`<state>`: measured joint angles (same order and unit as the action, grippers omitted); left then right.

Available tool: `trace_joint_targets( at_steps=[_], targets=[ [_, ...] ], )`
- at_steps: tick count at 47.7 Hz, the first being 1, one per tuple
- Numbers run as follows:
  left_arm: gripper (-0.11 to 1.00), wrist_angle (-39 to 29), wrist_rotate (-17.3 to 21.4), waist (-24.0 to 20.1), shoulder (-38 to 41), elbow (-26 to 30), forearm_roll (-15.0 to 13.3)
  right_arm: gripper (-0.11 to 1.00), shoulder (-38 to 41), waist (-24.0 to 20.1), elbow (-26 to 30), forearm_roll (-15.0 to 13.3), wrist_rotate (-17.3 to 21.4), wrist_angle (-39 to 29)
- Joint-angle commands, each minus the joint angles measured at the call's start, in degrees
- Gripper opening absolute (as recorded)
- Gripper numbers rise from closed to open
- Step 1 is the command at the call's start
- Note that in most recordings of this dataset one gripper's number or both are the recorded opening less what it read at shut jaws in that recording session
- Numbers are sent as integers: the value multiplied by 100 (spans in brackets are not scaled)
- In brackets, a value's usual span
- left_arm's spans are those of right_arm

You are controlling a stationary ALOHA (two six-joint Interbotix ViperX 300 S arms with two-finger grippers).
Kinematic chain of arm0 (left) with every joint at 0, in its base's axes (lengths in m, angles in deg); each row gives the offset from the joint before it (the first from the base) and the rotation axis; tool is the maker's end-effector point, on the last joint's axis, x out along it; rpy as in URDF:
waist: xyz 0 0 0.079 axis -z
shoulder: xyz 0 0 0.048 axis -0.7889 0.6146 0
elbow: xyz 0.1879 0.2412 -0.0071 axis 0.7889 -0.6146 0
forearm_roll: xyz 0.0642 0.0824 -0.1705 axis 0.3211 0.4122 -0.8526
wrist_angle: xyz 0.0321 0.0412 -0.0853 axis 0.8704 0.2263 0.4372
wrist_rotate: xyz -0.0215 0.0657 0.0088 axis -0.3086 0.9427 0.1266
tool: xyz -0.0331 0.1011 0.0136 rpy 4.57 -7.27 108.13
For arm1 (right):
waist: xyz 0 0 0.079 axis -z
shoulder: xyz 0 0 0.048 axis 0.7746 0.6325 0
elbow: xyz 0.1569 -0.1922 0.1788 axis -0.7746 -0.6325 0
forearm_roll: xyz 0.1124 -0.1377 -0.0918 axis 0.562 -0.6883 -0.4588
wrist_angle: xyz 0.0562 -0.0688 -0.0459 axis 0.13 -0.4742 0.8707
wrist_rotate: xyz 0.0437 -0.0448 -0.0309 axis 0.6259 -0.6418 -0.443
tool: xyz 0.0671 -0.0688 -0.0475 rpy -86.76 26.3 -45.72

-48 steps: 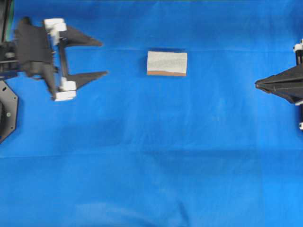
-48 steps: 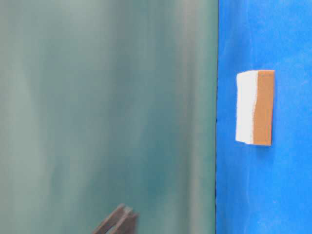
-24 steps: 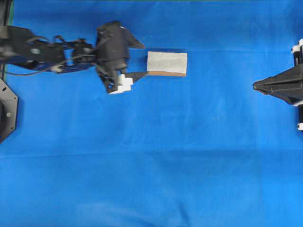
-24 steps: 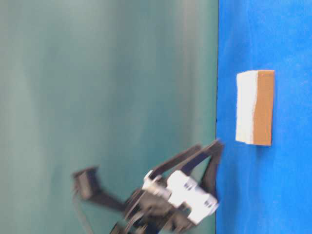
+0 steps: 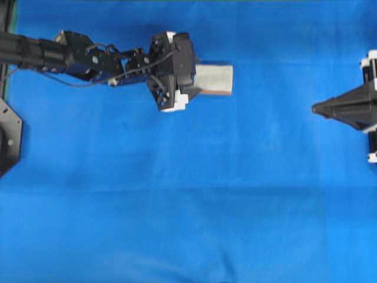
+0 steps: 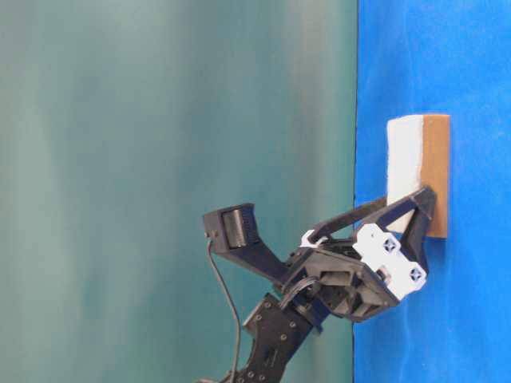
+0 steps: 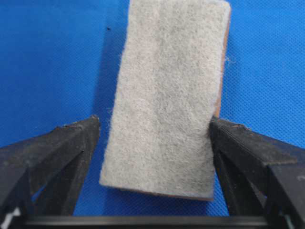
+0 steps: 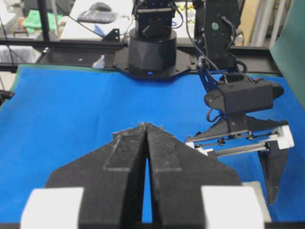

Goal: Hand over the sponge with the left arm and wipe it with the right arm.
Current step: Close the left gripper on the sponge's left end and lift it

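Straddling the sponge (image 5: 213, 79) overhead, left gripper (image 5: 189, 75) spread wide; right gripper (image 5: 314, 108) pinched closed, well apart.
Table level: sponge (image 6: 417, 159) flat on blue cloth (image 6: 463, 319).
Left wrist: fingers (image 7: 52, 152) flank sponge (image 7: 167, 95).
Right wrist: right gripper (image 8: 145, 128) clenched, empty.

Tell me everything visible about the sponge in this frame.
The sponge is a small rectangular block with a fuzzy grey-white fibrous top over a thin orange-brown layer. It lies flat on the blue cloth, not lifted. The left gripper is open and straddles one end, a finger on each long side; whether the fingers touch it cannot be told.
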<state>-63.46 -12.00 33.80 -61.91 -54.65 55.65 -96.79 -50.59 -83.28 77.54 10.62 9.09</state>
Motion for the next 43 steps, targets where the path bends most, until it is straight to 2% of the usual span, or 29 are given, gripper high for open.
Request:
trace_joint_targets(
  at_steps=[1,10,13,16,23,28,43],
  targets=[
    [94,0,9,-53,-70,70,-9,0,53,0,123,9,9,26],
    [93,-255,-97,-53,-79,114,-9,0,53,26,114,9,9,26],
    [89,-422,-105,-44,-88,132,-9,0,53,44,123,18,9,26],
    [77,-527,-105,-26,-105,149,-9,0,53,53,123,9,9,26],
    [39,-571,-88,44,-158,132,-9,0,70,62,114,18,9,26],
    [23,-615,-35,70,-185,167,-9,0,79,53,123,18,9,26],
    [22,-1292,-105,229,-932,149,-35,0,88,62,132,9,9,26]
  ],
)
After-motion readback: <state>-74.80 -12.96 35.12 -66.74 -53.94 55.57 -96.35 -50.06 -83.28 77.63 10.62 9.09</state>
